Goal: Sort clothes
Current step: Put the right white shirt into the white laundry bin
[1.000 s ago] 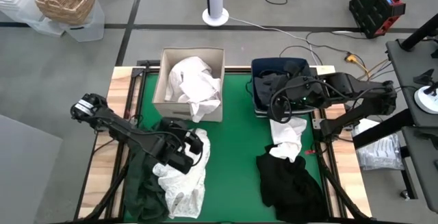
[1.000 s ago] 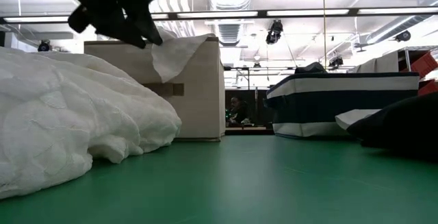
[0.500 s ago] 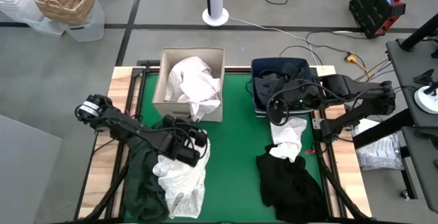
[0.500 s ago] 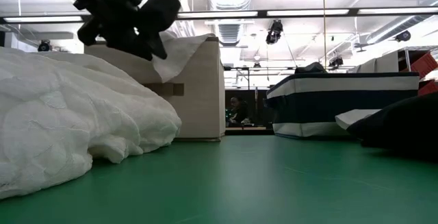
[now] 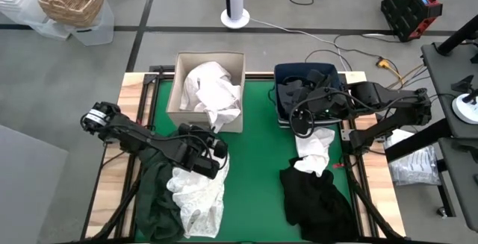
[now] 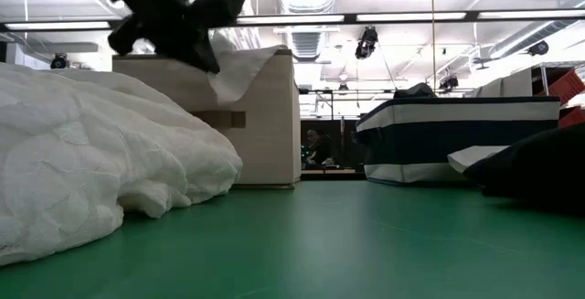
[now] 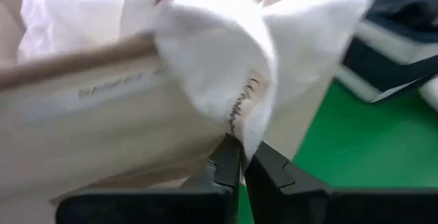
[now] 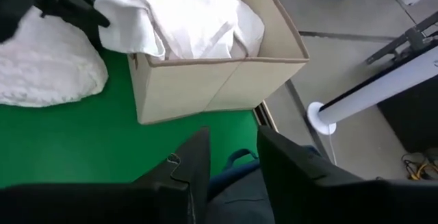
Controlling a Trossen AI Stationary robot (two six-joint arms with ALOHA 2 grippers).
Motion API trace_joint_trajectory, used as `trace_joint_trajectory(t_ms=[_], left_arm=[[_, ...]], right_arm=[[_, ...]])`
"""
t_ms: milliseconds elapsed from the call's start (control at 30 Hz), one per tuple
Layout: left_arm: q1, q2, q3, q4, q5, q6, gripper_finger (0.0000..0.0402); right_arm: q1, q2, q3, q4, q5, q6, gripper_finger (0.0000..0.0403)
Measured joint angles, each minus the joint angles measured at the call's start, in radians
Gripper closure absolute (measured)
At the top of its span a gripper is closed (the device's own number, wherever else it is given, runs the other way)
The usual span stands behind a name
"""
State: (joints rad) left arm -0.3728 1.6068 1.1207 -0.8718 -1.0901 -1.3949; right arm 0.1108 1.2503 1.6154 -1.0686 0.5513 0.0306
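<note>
Left gripper [image 7: 239, 157] pinches the white cloth [image 7: 226, 53] draped over the box [image 7: 116, 135] edge. Right gripper [image 8: 233, 157], fingers narrowly apart and empty, hovers over the bin [image 5: 308, 87]. Risk: thin pinch slips, or box drags.

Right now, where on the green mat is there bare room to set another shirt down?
The widest bare strip of green mat runs down the middle, between the beige box and the navy bin, then between the white lace garment and the black garment. Both near corners are crowded with clothes.
</note>
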Motion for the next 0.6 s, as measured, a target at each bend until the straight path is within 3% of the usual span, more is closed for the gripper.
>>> trace_joint_trajectory(t_ms=[200,600], left_arm=[[-0.006,-0.004,0.143,-0.113,0.003,0.078,0.0401],[0.077,-0.006,0.474,-0.606,-0.028,0.098,0.0402]], right_arm=[[0.000,-0.003,0.000,-0.001,0.000,-0.005,0.0314],[0.000,-0.006,0.000,0.000,0.000,-0.006,0.0359]])
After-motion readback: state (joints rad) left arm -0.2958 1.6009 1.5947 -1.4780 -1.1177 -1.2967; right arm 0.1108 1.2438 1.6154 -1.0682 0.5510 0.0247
